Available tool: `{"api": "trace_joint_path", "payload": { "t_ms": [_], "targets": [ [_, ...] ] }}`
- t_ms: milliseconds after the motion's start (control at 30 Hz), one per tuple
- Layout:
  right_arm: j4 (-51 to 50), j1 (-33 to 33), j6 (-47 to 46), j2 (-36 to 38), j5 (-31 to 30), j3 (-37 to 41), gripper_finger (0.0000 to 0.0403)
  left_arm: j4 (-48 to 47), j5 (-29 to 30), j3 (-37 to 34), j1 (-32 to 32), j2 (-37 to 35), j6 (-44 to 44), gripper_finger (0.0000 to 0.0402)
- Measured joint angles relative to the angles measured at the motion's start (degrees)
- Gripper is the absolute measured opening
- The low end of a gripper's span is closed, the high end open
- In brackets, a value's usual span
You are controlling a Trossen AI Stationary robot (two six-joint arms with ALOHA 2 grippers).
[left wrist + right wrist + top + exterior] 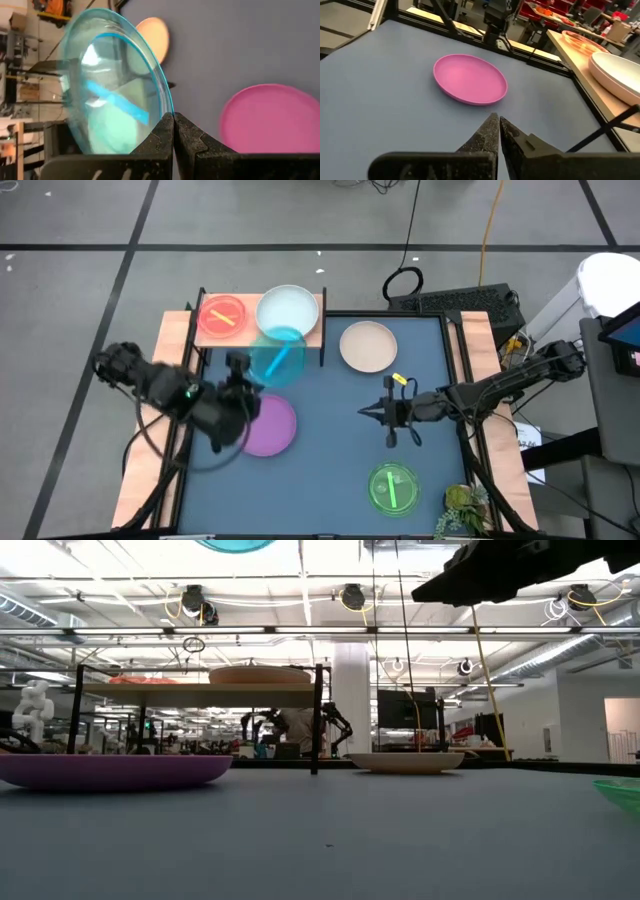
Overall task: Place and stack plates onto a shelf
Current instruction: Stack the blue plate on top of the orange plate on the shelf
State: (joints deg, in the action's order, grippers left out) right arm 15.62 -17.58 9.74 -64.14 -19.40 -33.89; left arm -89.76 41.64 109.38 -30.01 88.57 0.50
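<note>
My left gripper [243, 377] is shut on a translucent cyan plate [276, 357], held in the air just in front of the shelf [310, 332]. In the low view the plate's bottom [235, 544] shows at the top edge. The light-wood shelf carries an orange translucent plate [222, 317] and a pale white plate [290, 307]. A purple plate [268, 426], a cream plate [368, 346] and a green translucent plate [393, 487] lie flat on the blue table. My right gripper [391, 423] hovers shut over the table's middle, touching nothing. My left gripper pinches the cyan plate's rim [166, 111] between its two shut fingers [162, 132]. The fingers come at it from the table's left side. The plate is lifted clear of table and shelf and sits tilted in the hold, reaching out beyond the fingertips toward the shelf.
The shelf stands on thin black legs [317, 720] at the table's far left. Long wooden strips [488, 380] run along both sides of the table. A small plant [462, 510] sits at the near right corner. Bare blue surface lies between the purple and green plates.
</note>
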Motion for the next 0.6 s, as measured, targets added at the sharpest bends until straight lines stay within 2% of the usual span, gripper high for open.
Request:
{"api": "trace_joint_path", "payload": {
  "t_ms": [367,600],
  "targets": [
    [-0.1,1.1,-0.6,0.0,0.2,0.0,0.0,-0.2,-0.1,0.0,15.3,-6.6,4.7,0.0003],
    [-0.8,1.1,-1.5,0.0,0.2,0.0,0.0,-0.2,-4.2,0.0,22.5,-7.0,7.9,0.0003]
  ]
}}
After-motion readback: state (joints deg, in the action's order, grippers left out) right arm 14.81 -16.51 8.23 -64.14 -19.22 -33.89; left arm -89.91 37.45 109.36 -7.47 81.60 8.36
